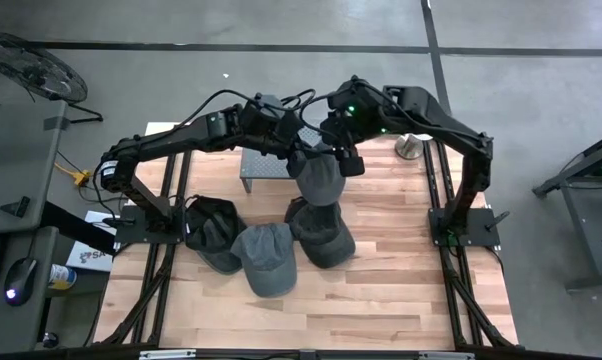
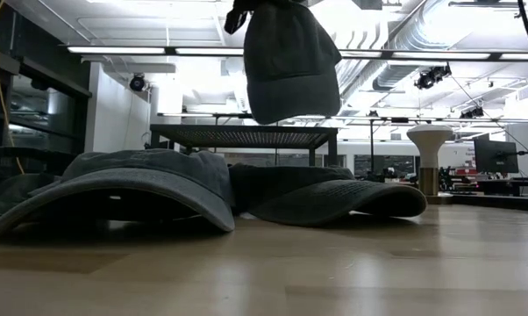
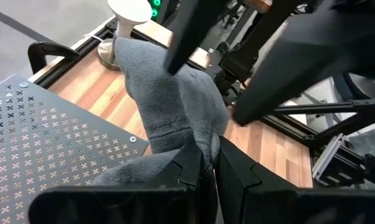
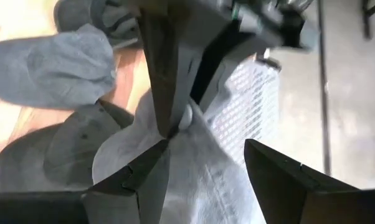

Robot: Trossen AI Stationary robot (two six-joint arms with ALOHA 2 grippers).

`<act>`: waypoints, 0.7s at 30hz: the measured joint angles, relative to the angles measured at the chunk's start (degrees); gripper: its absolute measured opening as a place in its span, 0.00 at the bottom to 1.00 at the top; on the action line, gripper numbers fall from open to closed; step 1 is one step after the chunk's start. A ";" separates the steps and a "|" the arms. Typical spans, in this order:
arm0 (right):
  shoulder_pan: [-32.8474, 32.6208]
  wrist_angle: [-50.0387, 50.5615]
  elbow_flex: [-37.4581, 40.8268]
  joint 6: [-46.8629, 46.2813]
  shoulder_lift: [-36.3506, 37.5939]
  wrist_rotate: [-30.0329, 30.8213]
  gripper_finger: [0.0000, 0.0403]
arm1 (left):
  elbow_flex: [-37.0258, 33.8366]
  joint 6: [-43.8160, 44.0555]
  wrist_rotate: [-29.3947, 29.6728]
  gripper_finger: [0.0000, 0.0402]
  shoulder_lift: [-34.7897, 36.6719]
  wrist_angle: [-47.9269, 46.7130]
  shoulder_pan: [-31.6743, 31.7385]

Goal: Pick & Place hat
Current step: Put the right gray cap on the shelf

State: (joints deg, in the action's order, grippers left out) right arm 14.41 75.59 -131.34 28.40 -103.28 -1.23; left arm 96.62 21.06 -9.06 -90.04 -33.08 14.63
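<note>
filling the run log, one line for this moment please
left gripper shut on lifted hat | right gripper open beside it | three hats on table

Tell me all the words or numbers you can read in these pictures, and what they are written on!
No text can be read for sure.
A white box beside the table's left edge, seen from above, has dark print on it, too small to read.
The grey hat hanging up, pinched by the left gripper, shows no label.
The hats lying on the table show no words either.
</note>
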 joint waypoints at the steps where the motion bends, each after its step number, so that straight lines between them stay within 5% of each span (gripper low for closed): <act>1: 0.21 0.58 0.04 -0.23 -0.01 -0.55 0.49 | 0.00 0.02 0.00 0.05 0.00 0.00 0.00; 21: 0.18 -0.94 8.93 -5.88 -0.10 -4.56 0.48 | 0.00 -1.31 -1.01 0.05 0.02 1.99 -0.02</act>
State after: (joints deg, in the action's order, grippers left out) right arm 14.59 74.64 -122.41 22.52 -103.37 -5.79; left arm 96.62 19.75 -10.07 -90.02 -31.09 14.61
